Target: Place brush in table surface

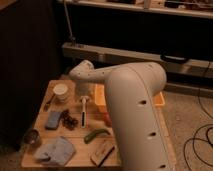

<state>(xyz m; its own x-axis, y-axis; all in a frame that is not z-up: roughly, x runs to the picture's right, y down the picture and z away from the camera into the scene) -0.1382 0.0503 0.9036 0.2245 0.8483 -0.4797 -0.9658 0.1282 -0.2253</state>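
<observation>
The brush (83, 112) shows near the middle of the table surface (77, 160), with its white neck up and its dark thin handle pointing toward the front edge. My gripper (84, 96) hangs straight down from the white arm, right above the brush's upper end. The arm hides the brush's head, and whether the brush rests on the wood cannot be told. The arm's thick white body covers the right half of the table.
An orange-yellow tub (100, 95) stands to the right of the gripper. A white cup (61, 91), a blue sponge (53, 120) and dark fruit (70, 120) lie to the left. A green vegetable (96, 135), a wooden block brush (102, 152), a blue-grey cloth (55, 150) and a metal can (32, 137) lie in front.
</observation>
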